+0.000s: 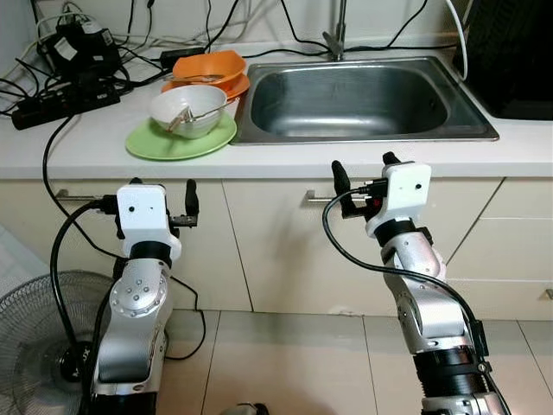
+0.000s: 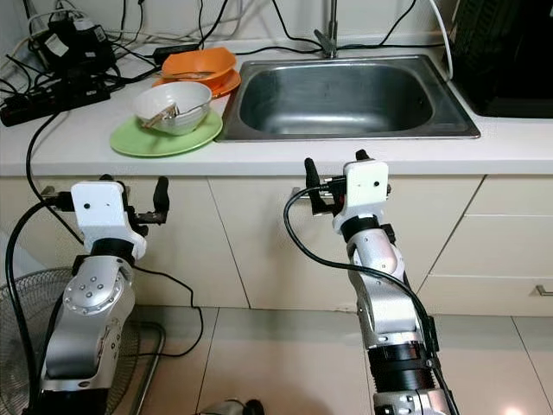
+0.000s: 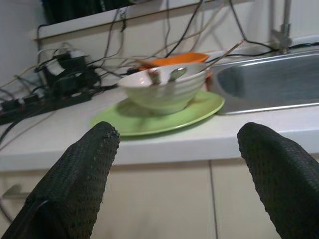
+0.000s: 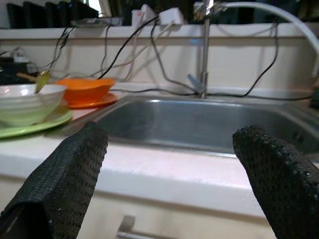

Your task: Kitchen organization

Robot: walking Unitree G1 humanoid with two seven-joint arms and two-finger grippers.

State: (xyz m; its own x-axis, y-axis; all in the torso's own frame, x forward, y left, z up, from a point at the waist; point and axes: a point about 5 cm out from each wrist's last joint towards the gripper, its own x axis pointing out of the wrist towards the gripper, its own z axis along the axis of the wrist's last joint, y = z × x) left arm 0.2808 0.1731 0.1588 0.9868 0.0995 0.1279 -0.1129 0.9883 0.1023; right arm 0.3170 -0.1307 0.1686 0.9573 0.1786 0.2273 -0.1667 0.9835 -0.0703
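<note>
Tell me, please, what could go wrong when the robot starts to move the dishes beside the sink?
The white bowl holds loose utensils and sits on the green plate; lifting the plate alone could tip them out. The power strip and its cables lie close to the dishes, so the open left tool might snag one. The orange bowl is also stacked, so it may slide.

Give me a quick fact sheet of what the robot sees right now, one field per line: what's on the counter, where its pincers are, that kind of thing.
Setting: kitchen counter with a steel sink
Dishes: white bowl on a green plate, left of the sink; orange bowl on an orange plate behind them
In the white bowl: utensils
Back left of counter: power strip and tangled cables
Left pincer: open, held up in front of the cabinet, below the green plate
Right pincer: open, raised below the sink's front edge
Floor: fan at lower left
</note>
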